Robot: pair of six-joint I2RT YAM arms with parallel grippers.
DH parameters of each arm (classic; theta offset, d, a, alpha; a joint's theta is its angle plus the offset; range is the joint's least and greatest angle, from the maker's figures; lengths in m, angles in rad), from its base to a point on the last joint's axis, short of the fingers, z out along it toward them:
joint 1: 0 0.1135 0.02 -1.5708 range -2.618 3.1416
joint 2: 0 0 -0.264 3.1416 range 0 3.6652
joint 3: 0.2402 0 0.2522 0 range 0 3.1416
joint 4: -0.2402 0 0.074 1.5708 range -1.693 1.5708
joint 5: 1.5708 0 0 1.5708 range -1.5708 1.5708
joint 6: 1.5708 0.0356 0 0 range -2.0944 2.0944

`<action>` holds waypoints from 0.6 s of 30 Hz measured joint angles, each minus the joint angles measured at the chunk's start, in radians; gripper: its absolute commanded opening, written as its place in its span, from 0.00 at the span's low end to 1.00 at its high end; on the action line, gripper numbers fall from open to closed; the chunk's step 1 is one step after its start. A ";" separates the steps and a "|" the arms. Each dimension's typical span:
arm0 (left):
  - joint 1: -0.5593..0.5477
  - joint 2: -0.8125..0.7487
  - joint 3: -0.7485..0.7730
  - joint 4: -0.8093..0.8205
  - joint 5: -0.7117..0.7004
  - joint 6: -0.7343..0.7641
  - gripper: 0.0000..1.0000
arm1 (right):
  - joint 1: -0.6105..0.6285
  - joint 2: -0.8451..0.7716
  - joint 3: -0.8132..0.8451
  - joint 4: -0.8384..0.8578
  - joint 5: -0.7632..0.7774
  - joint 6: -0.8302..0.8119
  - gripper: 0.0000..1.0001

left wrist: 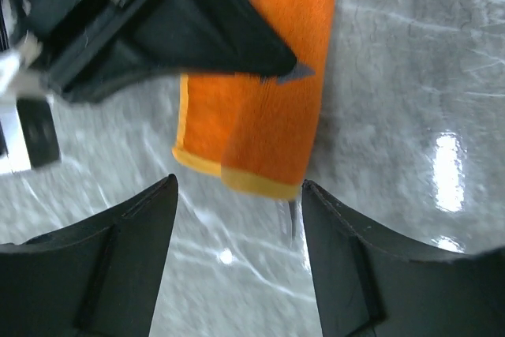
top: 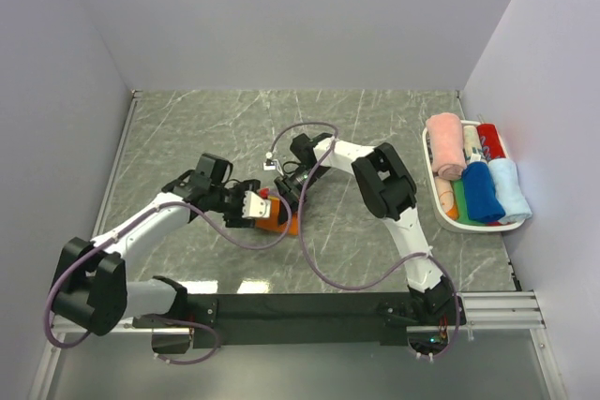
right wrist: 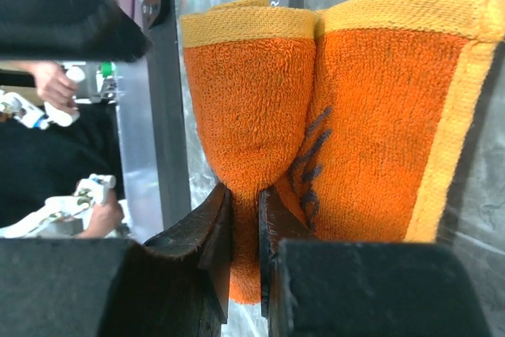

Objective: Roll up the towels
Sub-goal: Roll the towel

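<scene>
An orange towel [top: 278, 217] with yellow edging lies partly rolled on the marble table, in front of both arms. In the right wrist view the orange towel [right wrist: 355, 116] shows dark lettering, and my right gripper [right wrist: 245, 211] is shut on a thick fold of it. Coming from the left, my left gripper [top: 261, 205] stands open. Its fingertips sit just short of the orange towel's [left wrist: 268, 116] near end, with only bare table between them at the left gripper [left wrist: 239, 203]. The right gripper's black finger [left wrist: 213, 29] lies across the roll's far side.
A white oval basket [top: 430, 175] stands at the right wall. It holds rolled towels: pink [top: 446, 144], red [top: 487, 136], blue [top: 482, 192], pale blue [top: 510, 189] and green [top: 466, 201]. Purple cables loop over the table between the arms.
</scene>
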 measured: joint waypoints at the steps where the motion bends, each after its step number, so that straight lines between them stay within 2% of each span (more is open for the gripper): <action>1: -0.019 0.010 0.000 0.012 -0.005 0.014 0.69 | -0.002 0.004 0.004 -0.014 -0.003 -0.005 0.00; 10: -0.109 0.048 -0.033 0.069 -0.043 0.067 0.66 | -0.019 0.065 0.058 -0.109 -0.055 -0.039 0.00; 18: -0.179 0.060 -0.158 0.234 -0.126 0.065 0.64 | -0.032 0.103 0.088 -0.159 -0.080 -0.038 0.00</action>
